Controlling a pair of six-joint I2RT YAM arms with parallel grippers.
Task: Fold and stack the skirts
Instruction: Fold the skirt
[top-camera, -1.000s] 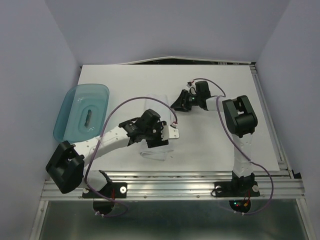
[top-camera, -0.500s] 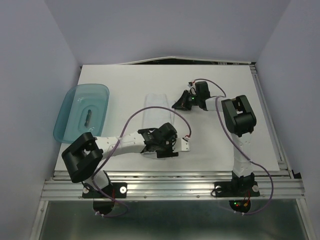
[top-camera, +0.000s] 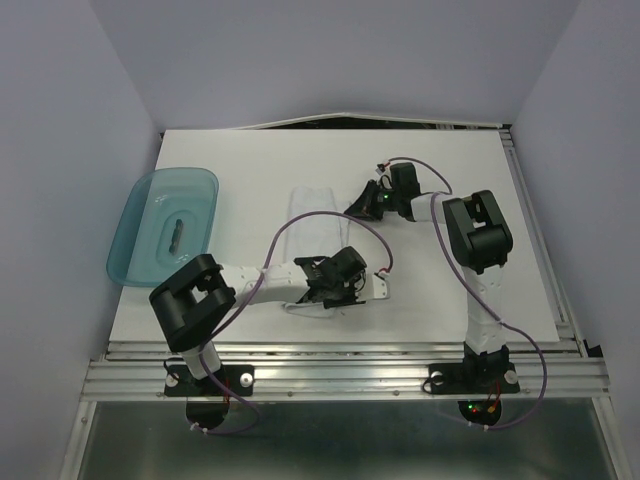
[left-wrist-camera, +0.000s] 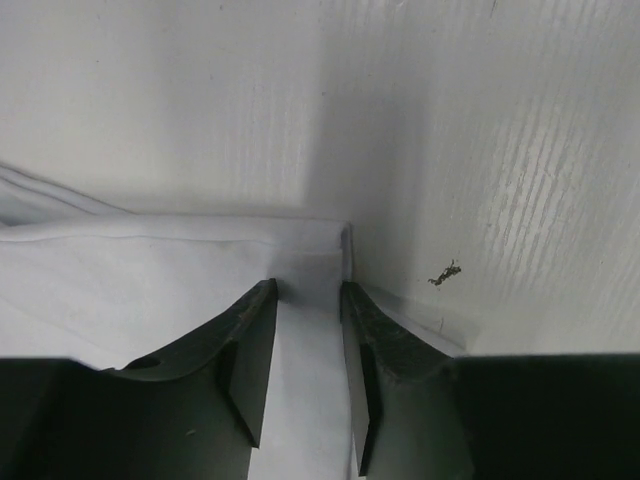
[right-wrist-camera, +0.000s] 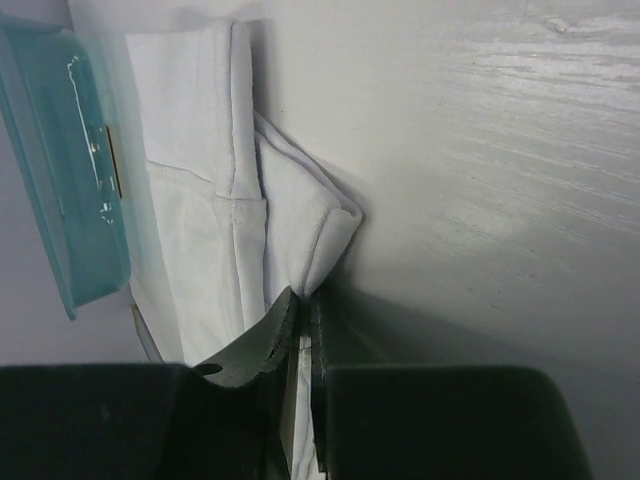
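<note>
The skirt (top-camera: 312, 222) lies stretched out flat, just right of the tray (top-camera: 128, 215). The left claw (left-wrist-camera: 308, 292) is closing on its near corner. The right claw (right-wrist-camera: 303, 297) pinches its far edge, on the side away from the tray.

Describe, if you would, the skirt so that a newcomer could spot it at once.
Start at the teal tray at the left edge of the table and move right to the middle. The skirt is the long white cloth there, nearly table-coloured, the only fabric in sight, with the right gripper pinching its edge.
</note>
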